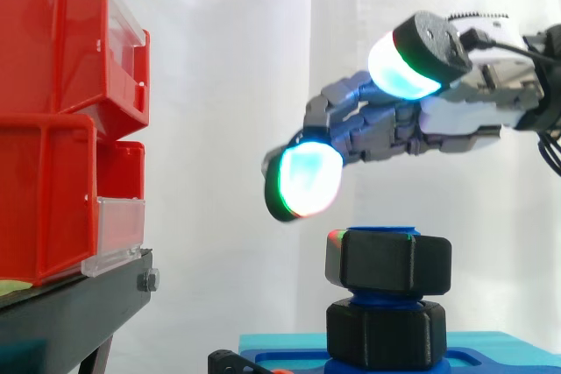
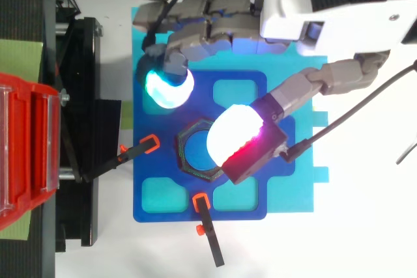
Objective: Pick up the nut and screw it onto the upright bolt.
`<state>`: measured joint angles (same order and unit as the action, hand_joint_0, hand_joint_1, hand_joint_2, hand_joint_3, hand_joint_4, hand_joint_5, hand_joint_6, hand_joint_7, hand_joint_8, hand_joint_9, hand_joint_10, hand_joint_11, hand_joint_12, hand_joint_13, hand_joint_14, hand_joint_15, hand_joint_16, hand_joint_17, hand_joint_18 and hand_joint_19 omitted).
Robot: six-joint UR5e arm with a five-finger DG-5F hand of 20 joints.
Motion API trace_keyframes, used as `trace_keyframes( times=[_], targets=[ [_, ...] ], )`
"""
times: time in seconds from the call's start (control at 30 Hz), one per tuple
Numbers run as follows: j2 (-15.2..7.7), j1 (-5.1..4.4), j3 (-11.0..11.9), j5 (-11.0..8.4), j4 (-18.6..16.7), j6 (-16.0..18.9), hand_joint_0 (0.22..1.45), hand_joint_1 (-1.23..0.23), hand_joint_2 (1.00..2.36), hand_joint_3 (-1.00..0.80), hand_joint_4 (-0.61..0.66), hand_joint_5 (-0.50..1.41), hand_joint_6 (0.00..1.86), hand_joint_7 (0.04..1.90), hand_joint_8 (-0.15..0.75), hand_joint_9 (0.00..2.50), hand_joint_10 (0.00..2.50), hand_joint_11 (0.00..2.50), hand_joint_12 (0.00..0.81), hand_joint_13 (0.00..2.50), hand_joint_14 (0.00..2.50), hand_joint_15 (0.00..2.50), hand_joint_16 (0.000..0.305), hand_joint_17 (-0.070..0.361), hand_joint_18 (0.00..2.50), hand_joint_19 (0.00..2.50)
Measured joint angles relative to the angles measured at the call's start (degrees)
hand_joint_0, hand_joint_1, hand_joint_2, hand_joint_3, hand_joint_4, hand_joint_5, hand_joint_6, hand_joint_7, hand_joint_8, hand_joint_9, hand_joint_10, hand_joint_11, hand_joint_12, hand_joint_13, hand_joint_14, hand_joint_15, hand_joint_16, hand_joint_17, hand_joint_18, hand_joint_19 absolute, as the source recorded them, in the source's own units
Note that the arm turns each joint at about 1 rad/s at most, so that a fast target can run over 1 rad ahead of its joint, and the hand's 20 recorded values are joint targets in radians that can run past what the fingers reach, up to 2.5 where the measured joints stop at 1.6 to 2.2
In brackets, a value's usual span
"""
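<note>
The red bins [image 1: 53,129] at 9 o'clock of the bolt [image 1: 379,296] have clear panels at the front. The nut [image 1: 390,262] sits on the bolt's top. The hand [image 1: 438,124] hovers at its 12 o'clock, fingers spread loosely, holding nothing. From above, one fingertip [image 2: 234,136] covers part of the nut.

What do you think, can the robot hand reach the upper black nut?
Probably yes: the hand hovers just above the upper nut, its fingers open, with nothing between them.
</note>
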<state>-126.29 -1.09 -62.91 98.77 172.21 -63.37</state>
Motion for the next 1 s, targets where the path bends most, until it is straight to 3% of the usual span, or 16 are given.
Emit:
trace_keyframes(
  times=[0.1,0.23,0.6,1.0],
  targets=[
    [0.0,-0.16,1.6,0.14,2.09,-1.22,0.48,-0.09,1.0,-0.5,0.14,-0.2,0.5,0.63,0.172,0.09,0.0,0.0,0.321,0.0,0.0,0.0,0.044,0.098,0.0,0.0],
    [-0.09,-0.73,2.07,0.15,2.61,-2.12,0.48,-0.05,1.0,-0.5,0.12,-0.21,0.5,0.63,0.165,0.03,0.0,0.0,0.321,0.0,0.0,0.0,0.044,0.1,0.0,0.0],
    [-0.22,-4.72,-3.16,-3.05,-5.91,-0.73,0.47,-0.03,1.0,-0.5,0.1,-0.23,0.5,0.63,0.164,0.0,0.0,0.0,0.326,0.0,0.0,0.0,0.046,0.103,0.0,0.0],
    [-0.26,-5.99,-3.48,-4.4,-6.18,-0.39,0.48,-0.04,1.0,-0.5,0.11,-0.23,0.5,0.72,0.185,0.0,0.0,0.0,0.328,0.0,0.0,0.0,0.045,0.102,0.0,0.0]
  ],
)
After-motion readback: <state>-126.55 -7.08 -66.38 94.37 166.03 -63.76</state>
